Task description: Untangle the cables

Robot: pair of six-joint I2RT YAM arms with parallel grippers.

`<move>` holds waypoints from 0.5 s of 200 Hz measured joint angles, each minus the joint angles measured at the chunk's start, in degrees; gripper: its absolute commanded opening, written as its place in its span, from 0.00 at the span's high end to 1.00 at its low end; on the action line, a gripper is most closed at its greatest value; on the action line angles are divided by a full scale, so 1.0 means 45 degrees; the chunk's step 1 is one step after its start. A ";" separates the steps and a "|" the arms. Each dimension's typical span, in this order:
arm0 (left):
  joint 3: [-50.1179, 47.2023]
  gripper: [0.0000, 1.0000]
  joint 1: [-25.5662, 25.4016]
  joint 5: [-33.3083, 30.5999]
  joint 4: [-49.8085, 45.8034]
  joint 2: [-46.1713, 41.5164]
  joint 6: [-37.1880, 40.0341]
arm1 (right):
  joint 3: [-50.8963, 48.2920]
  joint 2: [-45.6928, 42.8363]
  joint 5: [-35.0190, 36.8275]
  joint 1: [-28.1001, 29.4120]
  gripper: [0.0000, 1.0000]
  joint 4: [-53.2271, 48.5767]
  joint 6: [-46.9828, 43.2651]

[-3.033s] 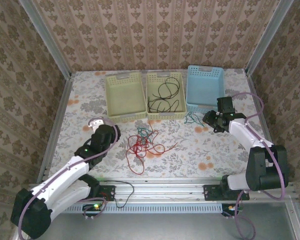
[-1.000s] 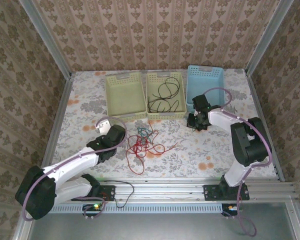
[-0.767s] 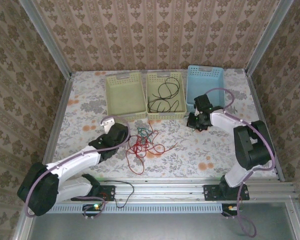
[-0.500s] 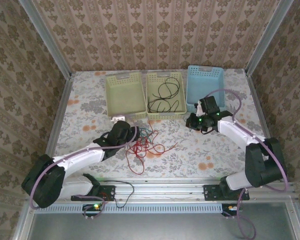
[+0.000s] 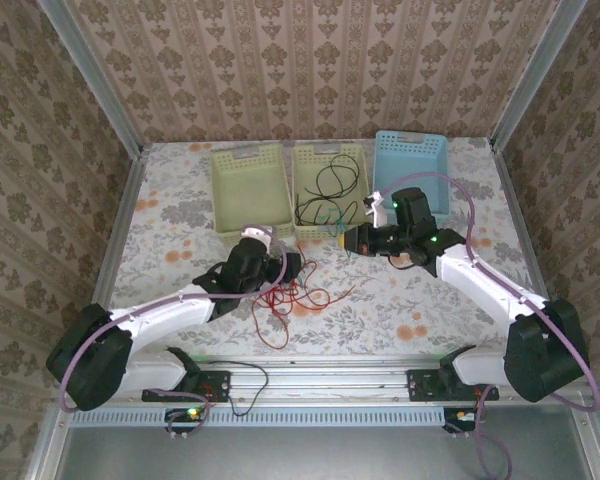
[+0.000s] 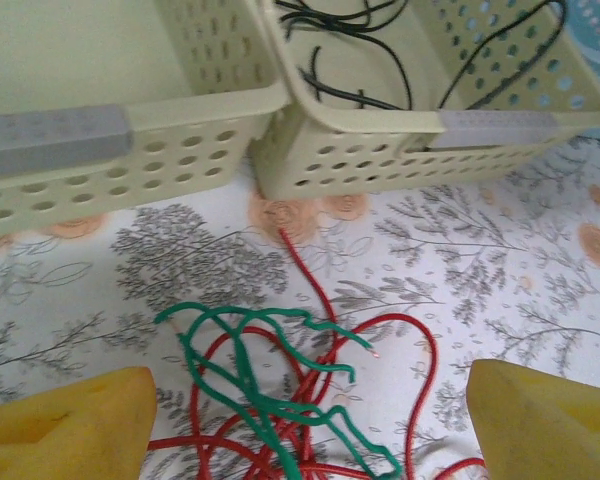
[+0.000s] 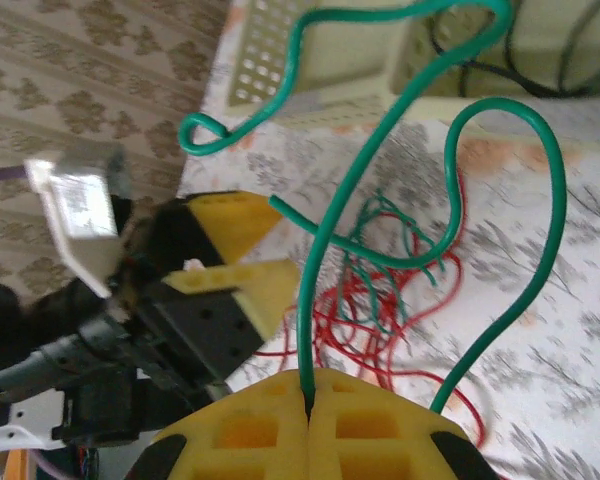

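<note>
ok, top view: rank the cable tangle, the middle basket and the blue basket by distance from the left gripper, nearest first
1. cable tangle: right by the left gripper, table centre.
2. middle basket: straight beyond, far centre.
3. blue basket: far right.

Cables in frt of baskets

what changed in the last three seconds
The right hand swung left, took hold of the thin green cable before the light blue plastic basket and carried it left. The left hand, open, advanced rightward to the tangled red and green cables. That basket and both yellow-green plastic baskets stayed put.
</note>
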 measured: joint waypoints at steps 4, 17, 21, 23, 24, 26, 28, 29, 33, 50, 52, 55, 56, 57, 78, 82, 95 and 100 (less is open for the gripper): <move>0.0000 0.18 -0.0024 0.0024 0.0019 0.0000 0.0015 | 0.0039 0.0000 -0.0063 0.0000 1.00 0.0126 0.0024; 0.0000 0.18 -0.0068 0.0068 0.0117 0.0034 0.0019 | 0.0189 0.0005 -0.0257 -0.0005 1.00 0.0505 0.0185; 0.0000 0.18 -0.0068 0.0078 0.0155 0.0049 0.0024 | 0.0228 0.0010 -0.0335 -0.0005 1.00 0.0631 0.0219; 0.0000 0.18 -0.0068 0.0083 0.0170 0.0058 0.0024 | 0.0248 0.0015 -0.0374 -0.0005 1.00 0.0680 0.0262; 0.0000 0.18 -0.0068 0.0092 0.0180 0.0058 0.0024 | 0.0248 0.0015 -0.0389 -0.0005 1.00 0.0709 0.0282; 0.0000 0.18 -0.0068 0.0117 0.0194 0.0063 0.0029 | 0.0262 0.0015 -0.0427 -0.0005 1.00 0.0772 0.0296; 0.0000 0.18 -0.0068 0.0126 0.0209 0.0073 0.0029 | 0.0267 0.0019 -0.0457 -0.0005 1.00 0.0850 0.0311; 0.0000 0.18 -0.0068 0.0126 0.0214 0.0073 0.0029 | 0.0272 0.0019 -0.0466 -0.0005 1.00 0.0869 0.0325; 0.0000 0.18 -0.0068 0.0170 0.0233 0.0078 0.0053 | 0.0287 0.0034 -0.0559 -0.0005 1.00 0.0991 0.0359; 0.0000 0.18 -0.0068 0.0345 0.0427 0.0078 0.0073 | 0.0340 0.0155 -0.0874 -0.0005 1.00 0.1413 0.0612; 0.0000 0.18 -0.0068 0.0359 0.0457 0.0078 0.0073 | 0.0340 0.0175 -0.0908 -0.0005 1.00 0.1462 0.0636; 0.0000 0.18 -0.0068 0.0403 0.0491 0.0078 0.0073 | 0.0340 0.0199 -0.0952 -0.0005 1.00 0.1520 0.0646; 0.0000 0.18 -0.0068 0.0413 0.0520 0.0078 0.0073 | 0.0340 0.0209 -0.0962 -0.0005 1.00 0.1530 0.0661; 0.0000 0.18 -0.0068 0.0413 0.0534 0.0078 0.0073 | 0.0340 0.0223 -0.0981 -0.0005 1.00 0.1564 0.0680; -0.0015 0.18 -0.0034 0.0792 0.1083 0.0073 -0.0015 | 0.0340 0.0393 -0.1195 -0.0005 1.00 0.1836 0.0899; -0.0034 0.18 0.0005 0.0884 0.1253 0.0073 -0.0049 | 0.0340 0.0418 -0.1229 -0.0005 1.00 0.1846 0.0933; -0.0136 0.18 0.0151 0.1326 0.1928 0.0049 -0.0272 | 0.0340 0.0481 -0.1404 -0.0005 1.00 0.1938 0.1020; -0.0180 0.18 0.0233 0.1477 0.2171 0.0044 -0.0364 | 0.0340 0.0505 -0.1452 -0.0005 1.00 0.1967 0.1069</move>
